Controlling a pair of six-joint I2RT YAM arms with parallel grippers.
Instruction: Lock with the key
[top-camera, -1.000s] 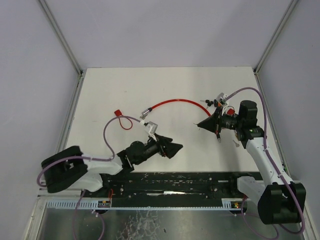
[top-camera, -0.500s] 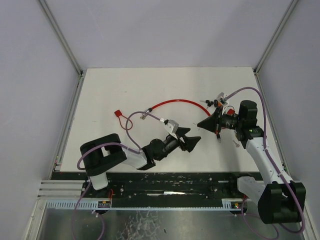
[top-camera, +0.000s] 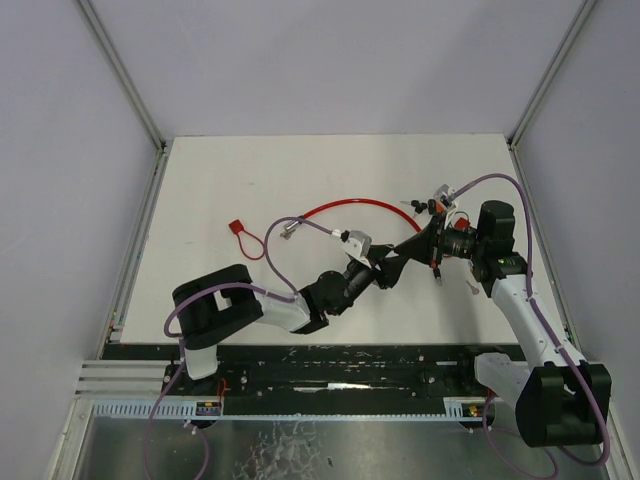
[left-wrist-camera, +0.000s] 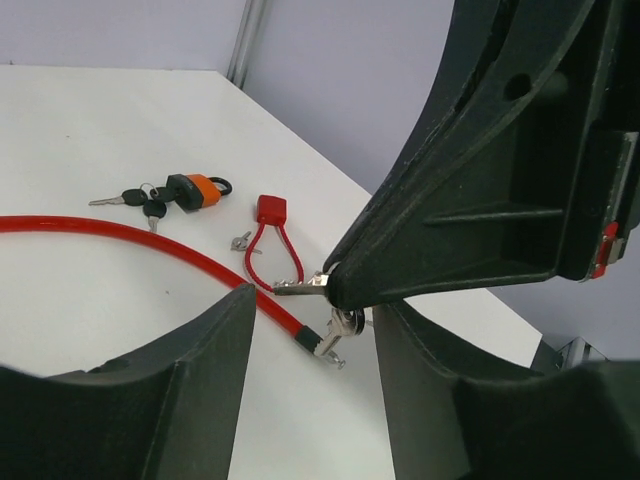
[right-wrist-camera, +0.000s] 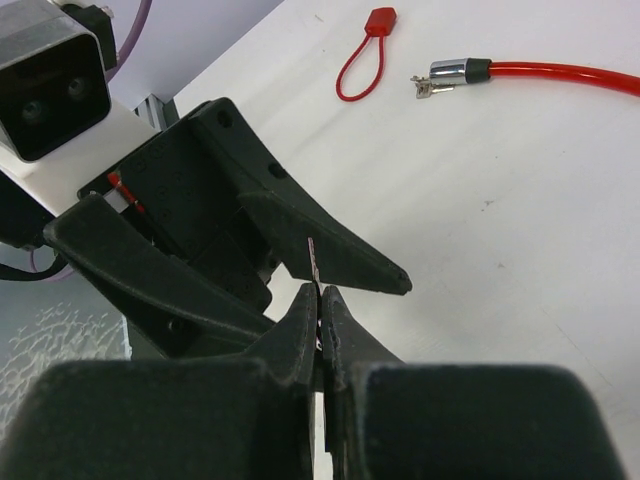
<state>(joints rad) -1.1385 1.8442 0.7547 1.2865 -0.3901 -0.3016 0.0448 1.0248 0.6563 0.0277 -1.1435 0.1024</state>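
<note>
My right gripper (top-camera: 402, 249) is shut on a silver key (left-wrist-camera: 298, 287), with its blade (right-wrist-camera: 313, 262) sticking out past the fingertips and a second key (left-wrist-camera: 346, 322) dangling below. My left gripper (top-camera: 388, 266) is open and faces it tip to tip, one jaw on each side of the key's blade; I cannot tell whether it touches the blade. A red cable lock (top-camera: 350, 206) curves over the table. One metal end (left-wrist-camera: 324, 342) of it lies just beyond the key. An orange padlock (left-wrist-camera: 196, 192) lies further back.
A bunch of black-headed keys (left-wrist-camera: 140, 200) lies beside the padlock. One small red loop tag (left-wrist-camera: 270, 230) rests near the right arm and another (top-camera: 240, 230) at the left, by the cable's silver end (right-wrist-camera: 445, 72). Walls enclose the table on three sides.
My left arm has swung right and reached up to the right gripper, and its jaws have narrowed. The right arm and the key have stayed still.
</note>
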